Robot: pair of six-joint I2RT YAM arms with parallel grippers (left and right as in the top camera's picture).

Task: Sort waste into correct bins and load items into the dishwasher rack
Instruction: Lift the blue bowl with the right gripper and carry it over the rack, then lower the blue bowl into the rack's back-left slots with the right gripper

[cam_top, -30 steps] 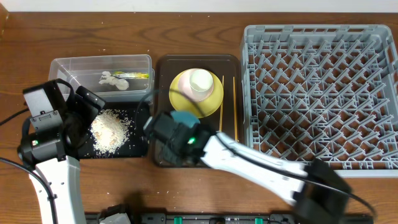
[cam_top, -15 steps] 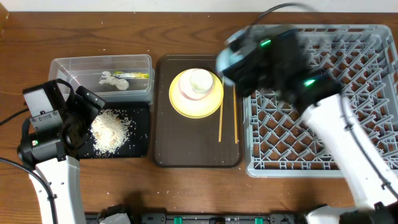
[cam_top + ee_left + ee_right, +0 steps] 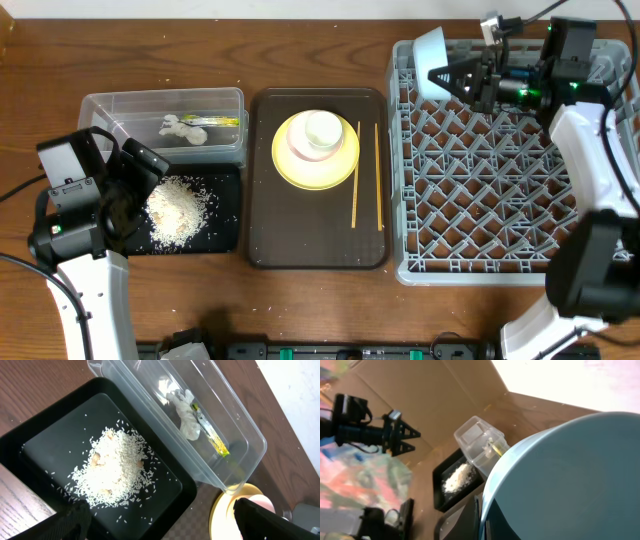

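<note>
My right gripper (image 3: 448, 74) is shut on the pale blue bowl (image 3: 428, 50) and holds it tilted on edge over the far left corner of the grey dishwasher rack (image 3: 510, 180). The bowl (image 3: 570, 475) fills the right part of the right wrist view. My left gripper (image 3: 165, 530) is open and empty above the black tray (image 3: 228, 185), which holds the rice heap (image 3: 178, 208). The clear tub (image 3: 110, 105) holds the paper scrap (image 3: 178, 128) and the wrapper strip (image 3: 222, 121). The yellow plate (image 3: 296, 165) carries a pink bowl (image 3: 306, 148) with the white cup (image 3: 323, 128) in it. Two chopsticks (image 3: 355, 185) lie beside it.
The dark brown serving tray (image 3: 300, 235) sits between the bins and the rack, with the plate stack and chopsticks on it. The rack's upright pegs cover its whole floor. The left wrist view shows the rice (image 3: 112, 472), the tub (image 3: 240, 430) and the plate's edge (image 3: 225, 515).
My right arm has swung from the front of the brown tray up and right to the rack's far left corner, carrying the blue bowl. The left arm has not moved.
</note>
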